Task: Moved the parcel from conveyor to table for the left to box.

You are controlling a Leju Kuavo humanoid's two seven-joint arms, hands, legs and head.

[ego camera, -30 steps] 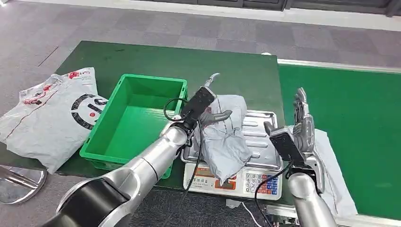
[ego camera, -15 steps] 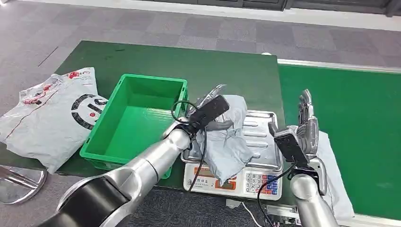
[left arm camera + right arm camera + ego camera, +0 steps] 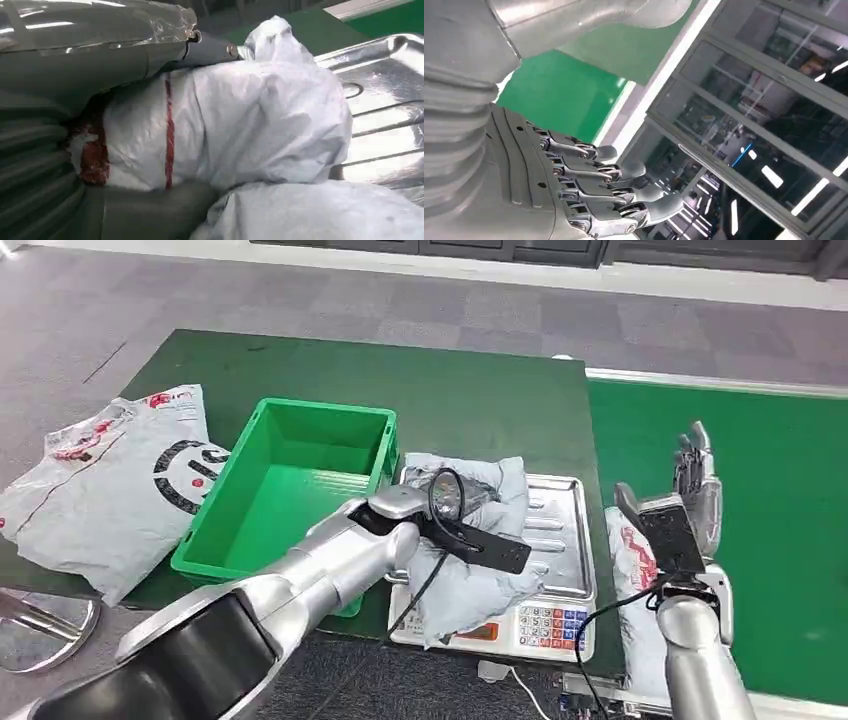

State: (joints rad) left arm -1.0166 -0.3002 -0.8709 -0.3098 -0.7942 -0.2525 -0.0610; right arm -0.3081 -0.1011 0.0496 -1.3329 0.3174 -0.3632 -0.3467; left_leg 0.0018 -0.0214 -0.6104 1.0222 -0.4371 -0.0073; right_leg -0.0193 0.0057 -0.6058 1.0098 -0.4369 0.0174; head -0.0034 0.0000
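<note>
Parcel (image 3: 470,560), a crumpled grey plastic mailer with red print, lies on the steel tray (image 3: 560,540) of the weighing scale (image 3: 540,625), spilling over the tray's near edge and partly covering the scale's display. The left hand (image 3: 440,502) reaches across it and rests on its upper part; in the left wrist view the thick grey thumb (image 3: 150,215) and the fingers (image 3: 207,50) lie on either side of a fold of the bag (image 3: 225,120), pressed against it, so the hand grips the mailer. Just beside that hand, on its outer side, stands the green plastic crate (image 3: 290,490), and beyond the crate a larger grey mailer with a black and red logo (image 3: 110,480) lies on the dark green table (image 3: 480,390). The right hand (image 3: 695,485) is held up with fingers (image 3: 624,192) straight, apart and holding nothing, well apart from the scale, above the bright green conveyor belt (image 3: 780,500). Below and just beside that hand another white bag with red print (image 3: 632,590) lies at the belt's edge.
</note>
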